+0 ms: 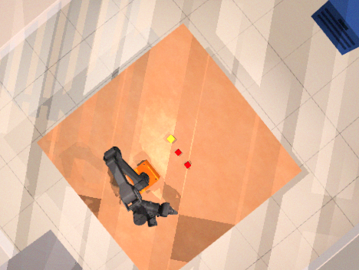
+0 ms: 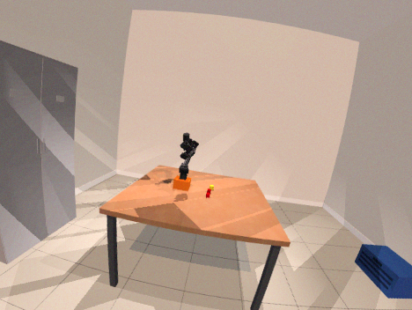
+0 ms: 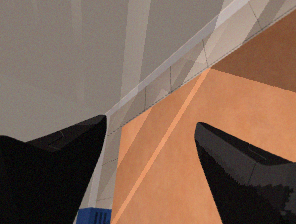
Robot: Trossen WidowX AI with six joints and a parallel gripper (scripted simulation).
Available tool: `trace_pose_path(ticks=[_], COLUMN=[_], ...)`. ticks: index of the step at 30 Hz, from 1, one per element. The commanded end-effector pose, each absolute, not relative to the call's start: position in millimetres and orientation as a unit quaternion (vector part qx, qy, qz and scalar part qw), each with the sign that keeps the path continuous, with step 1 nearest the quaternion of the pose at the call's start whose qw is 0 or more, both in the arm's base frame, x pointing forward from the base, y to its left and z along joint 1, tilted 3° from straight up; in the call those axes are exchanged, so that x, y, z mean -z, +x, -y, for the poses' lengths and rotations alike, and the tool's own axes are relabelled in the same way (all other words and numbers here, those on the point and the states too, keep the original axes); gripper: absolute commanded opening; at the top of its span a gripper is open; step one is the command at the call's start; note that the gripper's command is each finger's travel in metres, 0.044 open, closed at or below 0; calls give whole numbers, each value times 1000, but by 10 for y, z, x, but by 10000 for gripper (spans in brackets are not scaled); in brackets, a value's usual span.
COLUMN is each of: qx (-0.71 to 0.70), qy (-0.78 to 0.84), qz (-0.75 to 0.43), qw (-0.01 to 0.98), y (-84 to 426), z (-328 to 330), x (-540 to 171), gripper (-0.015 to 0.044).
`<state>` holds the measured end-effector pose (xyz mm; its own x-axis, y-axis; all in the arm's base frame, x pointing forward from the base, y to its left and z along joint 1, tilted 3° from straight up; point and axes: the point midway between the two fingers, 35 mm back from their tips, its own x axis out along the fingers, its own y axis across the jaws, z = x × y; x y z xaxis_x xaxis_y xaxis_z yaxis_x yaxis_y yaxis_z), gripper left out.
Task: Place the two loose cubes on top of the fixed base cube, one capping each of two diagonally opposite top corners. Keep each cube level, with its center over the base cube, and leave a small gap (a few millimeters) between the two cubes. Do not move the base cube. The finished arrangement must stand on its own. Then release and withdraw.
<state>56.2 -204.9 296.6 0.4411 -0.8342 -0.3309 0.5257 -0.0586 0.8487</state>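
Observation:
A yellow cube [image 1: 171, 139] [image 2: 211, 188] rests on the table, looking slightly larger than the red ones. One red cube [image 1: 178, 152] [image 2: 209, 191] rests beside it, with a gap between them. A second red cube [image 1: 187, 165] [image 2: 208, 195] rests further along the same line, also apart. Nothing shows on top of any cube. My gripper [image 1: 176, 212] [image 3: 151, 125] is open and empty, raised above the table and well away from the cubes, on the far side of the arm's base from the yellow cube. No cube shows in the wrist view.
The arm stands on an orange block [image 1: 153, 175] [image 2: 181, 184] on the wooden table [image 1: 226, 146] [image 2: 238, 211]. A blue box [image 1: 339, 28] [image 2: 387, 273] [image 3: 94, 216] is on the floor beyond the table. A grey cabinet [image 2: 57, 145] stands by the wall.

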Motion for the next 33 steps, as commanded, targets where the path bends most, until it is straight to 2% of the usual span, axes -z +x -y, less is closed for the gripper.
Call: trace_pose_path(ticks=[1,17,33], qx=[491,440,437], qy=[559,673,678], qz=[121,-56,-263], qw=[657,592,529], y=[706,1525,2291], z=[2103,2072,1526], x=[-2870,-2285,-1628], gripper=[265,265,265])
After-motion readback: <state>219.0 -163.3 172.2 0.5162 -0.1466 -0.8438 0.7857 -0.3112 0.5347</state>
